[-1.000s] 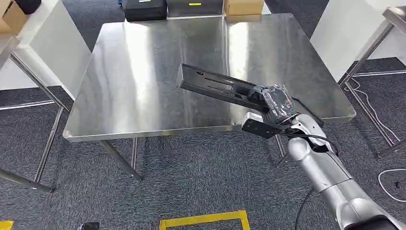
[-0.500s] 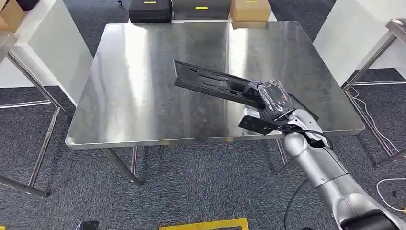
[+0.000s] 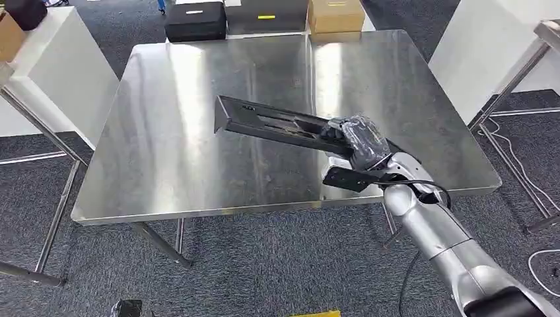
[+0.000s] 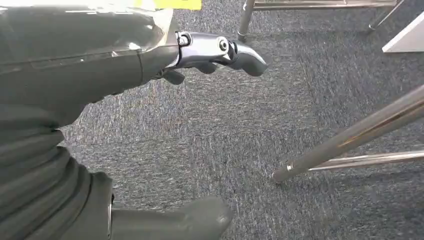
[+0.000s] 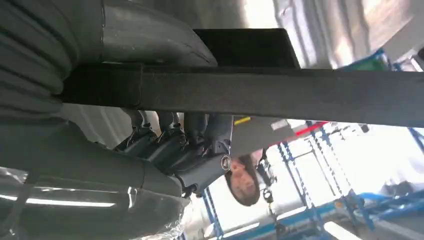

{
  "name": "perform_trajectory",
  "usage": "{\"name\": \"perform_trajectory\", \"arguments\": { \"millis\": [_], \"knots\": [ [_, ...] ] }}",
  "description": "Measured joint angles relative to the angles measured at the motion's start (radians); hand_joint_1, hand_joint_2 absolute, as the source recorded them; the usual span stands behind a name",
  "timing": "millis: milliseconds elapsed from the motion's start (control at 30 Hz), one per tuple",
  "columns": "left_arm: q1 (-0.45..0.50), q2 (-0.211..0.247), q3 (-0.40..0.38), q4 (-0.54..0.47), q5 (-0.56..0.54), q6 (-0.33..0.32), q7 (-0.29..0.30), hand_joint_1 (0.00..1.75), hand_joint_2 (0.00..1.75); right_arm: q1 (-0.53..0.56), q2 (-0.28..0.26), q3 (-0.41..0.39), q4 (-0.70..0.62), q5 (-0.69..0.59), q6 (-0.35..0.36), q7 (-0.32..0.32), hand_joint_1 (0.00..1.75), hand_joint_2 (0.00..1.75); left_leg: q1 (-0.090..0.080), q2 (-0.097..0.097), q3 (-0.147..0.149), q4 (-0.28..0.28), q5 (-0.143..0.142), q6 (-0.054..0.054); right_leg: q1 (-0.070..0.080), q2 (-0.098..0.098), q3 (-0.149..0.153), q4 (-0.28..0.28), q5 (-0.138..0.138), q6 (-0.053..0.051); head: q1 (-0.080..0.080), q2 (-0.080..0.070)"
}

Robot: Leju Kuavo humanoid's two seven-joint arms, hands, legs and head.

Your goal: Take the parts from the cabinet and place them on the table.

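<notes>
Head view: no brand or writing can be read anywhere; the things like labels are small strips on the grey case (image 3: 266,14) beyond the table and on its two neighbours, too small to make out. Beside that case sit a black case (image 3: 195,21) and a cardboard box (image 3: 335,13).

The right hand (image 3: 360,140), wrapped in clear plastic film, is closed around one end of a long black part (image 3: 277,124). The fingers curl over the bar and grip it firmly. In the right wrist view the dark fingers (image 5: 192,145) wrap under the bar (image 5: 280,95) with the thick thumb on its other side, so the bar is clamped between them.

The part is a long, flat, matte black bracket with slots cut along its length and a small downturned lip at the far end. It reaches from the hand toward the middle of the steel table (image 3: 165,152), slanting across the tabletop. Whether its far end touches the surface or hangs just above it cannot be told.

The left hand (image 4: 150,65) hangs over grey carpet near metal table legs. It holds nothing, its thumb and fingers apart.
</notes>
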Motion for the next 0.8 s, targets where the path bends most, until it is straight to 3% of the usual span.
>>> {"name": "perform_trajectory", "arguments": {
  "millis": [33, 67, 133, 167, 200, 300, 333, 367, 400, 467, 500, 533, 567, 600, 667, 700, 800],
  "knots": [
    [0.000, 0.000, 0.000, 0.000, 0.000, 0.000, 0.000, 0.00, 1.75, 0.000, 0.000, 0.007, 0.000, -0.007, 0.005, 0.000, 1.47, 1.75, 0.001, 0.000, -0.024, 0.010, 0.019, -0.001, 0.000, 0.002, 0.006, 0.000, -0.005, 0.002, 0.001, 0.000],
    [0.000, 0.000, -0.001, 0.000, 0.000, 0.000, 0.000, 0.00, 1.75, 0.000, 0.000, 0.012, 0.000, -0.014, 0.005, -0.001, 1.47, 1.75, 0.001, 0.001, -0.026, -0.024, 0.064, 0.001, 0.000, 0.003, 0.014, 0.000, -0.012, 0.004, 0.000, 0.000],
    [0.000, 0.003, -0.001, 0.000, -0.004, 0.000, 0.000, 0.00, 1.75, -0.003, 0.003, 0.019, 0.000, -0.032, 0.007, -0.001, 1.47, 1.75, 0.001, 0.001, 0.028, -0.186, 0.188, 0.006, 0.000, 0.004, 0.039, 0.000, -0.027, 0.009, 0.001, 0.000],
    [0.000, 0.003, -0.002, 0.000, -0.010, 0.000, 0.000, 0.00, 1.75, -0.005, 0.005, 0.022, 0.000, -0.043, 0.014, -0.001, 1.47, 1.75, 0.001, 0.002, 0.055, -0.267, 0.234, 0.012, 0.000, 0.004, 0.046, 0.000, -0.035, 0.013, 0.001, 0.000],
    [-0.001, 0.004, -0.003, 0.000, -0.012, -0.002, 0.003, 0.00, 1.75, -0.011, 0.005, 0.026, 0.000, -0.059, 0.026, -0.002, 1.47, 1.75, -0.005, 0.001, 0.070, -0.282, 0.215, 0.014, 0.013, 0.005, 0.048, 0.004, -0.041, 0.021, 0.002, 0.000],
    [-0.005, 0.006, -0.009, 0.000, -0.020, -0.003, 0.010, 0.00, 1.75, -0.014, 0.006, 0.031, 0.001, -0.107, 0.061, -0.011, 1.47, 1.75, -0.010, 0.000, 0.073, -0.289, 0.200, 0.035, 0.010, 0.006, 0.049, -0.004, -0.048, 0.033, 0.002, 0.000],
    [-0.007, 0.006, -0.010, 0.000, -0.022, -0.003, 0.010, 0.00, 1.75, -0.018, 0.006, 0.032, 0.000, -0.121, 0.072, -0.015, 1.47, 1.75, -0.007, -0.001, 0.080, -0.296, 0.202, 0.042, 0.017, 0.006, 0.052, -0.004, -0.052, 0.040, 0.003, 0.000],
    [-0.007, 0.005, -0.010, -0.001, -0.023, -0.003, 0.011, 0.00, 1.75, -0.018, 0.005, 0.032, 0.001, -0.132, 0.079, -0.018, 1.47, 1.75, -0.003, 0.000, 0.091, -0.304, 0.203, 0.048, 0.012, 0.001, 0.038, 0.014, -0.059, 0.044, 0.003, 0.000],
    [-0.009, 0.005, -0.010, -0.001, -0.026, -0.003, 0.011, 0.00, 1.75, -0.023, 0.006, 0.032, 0.003, -0.141, 0.083, -0.019, 1.47, 1.75, -0.003, 0.000, 0.097, -0.306, 0.199, 0.056, 0.011, 0.001, 0.015, 0.068, -0.076, 0.043, 0.003, 0.000],
    [-0.013, 0.006, -0.010, -0.001, -0.027, -0.003, 0.011, 0.00, 1.75, -0.030, 0.008, 0.038, 0.006, -0.146, 0.095, -0.022, 1.47, 1.75, -0.003, 0.000, 0.106, -0.306, 0.190, 0.065, 0.009, 0.001, -0.082, 0.236, -0.131, 0.039, 0.002, 0.000],
    [-0.012, 0.006, -0.010, -0.001, -0.027, -0.003, 0.011, 0.00, 1.75, -0.029, 0.008, 0.041, 0.010, -0.148, 0.098, -0.023, 1.47, 1.75, -0.004, -0.001, 0.111, -0.305, 0.184, 0.066, 0.009, 0.001, -0.130, 0.310, -0.146, 0.042, 0.003, 0.000],
    [-0.011, 0.006, -0.010, 0.000, -0.027, -0.003, 0.012, 0.00, 1.75, -0.028, 0.008, 0.047, 0.016, -0.151, 0.102, -0.026, 1.47, 1.75, -0.004, -0.003, 0.118, -0.305, 0.178, 0.065, 0.009, 0.001, -0.158, 0.338, -0.139, 0.047, 0.003, 0.000],
    [-0.010, 0.006, -0.010, 0.000, -0.027, -0.003, 0.012, 0.00, 1.75, -0.029, 0.008, 0.051, 0.020, -0.152, 0.109, -0.029, 1.47, 1.75, -0.004, -0.005, 0.126, -0.305, 0.172, 0.064, 0.009, 0.001, -0.158, 0.313, -0.115, 0.054, 0.003, 0.000],
    [-0.010, 0.005, -0.010, -0.001, -0.027, -0.003, 0.012, 0.00, 1.75, -0.031, 0.008, 0.056, 0.023, -0.154, 0.111, -0.032, 1.47, 1.75, -0.004, -0.007, 0.137, -0.305, 0.163, 0.062, 0.008, 0.000, -0.133, 0.242, -0.070, 0.063, 0.003, 0.000],
    [-0.011, 0.003, -0.010, -0.001, -0.027, -0.003, 0.012, 0.00, 1.75, -0.042, 0.011, 0.061, 0.029, -0.164, 0.116, -0.037, 1.47, 1.75, -0.004, -0.010, 0.161, -0.305, 0.144, 0.055, 0.004, -0.004, -0.056, 0.046, 0.030, 0.073, 0.003, 0.000],
    [-0.012, 0.003, -0.010, 0.000, -0.027, -0.003, 0.012, 0.00, 1.75, -0.049, 0.013, 0.066, 0.035, -0.172, 0.120, -0.041, 1.47, 1.75, -0.013, -0.010, 0.164, -0.302, 0.134, 0.047, 0.009, -0.006, -0.032, 0.004, 0.038, 0.065, 0.005, 0.000],
    [-0.012, 0.004, -0.010, 0.000, -0.026, -0.002, 0.011, 0.00, 1.75, -0.056, 0.018, 0.077, 0.043, -0.195, 0.135, -0.051, 1.47, 1.75, -0.009, -0.011, 0.172, -0.311, 0.123, 0.034, 0.014, -0.005, -0.029, 0.003, 0.025, 0.041, 0.003, 0.000]
  ]
}}
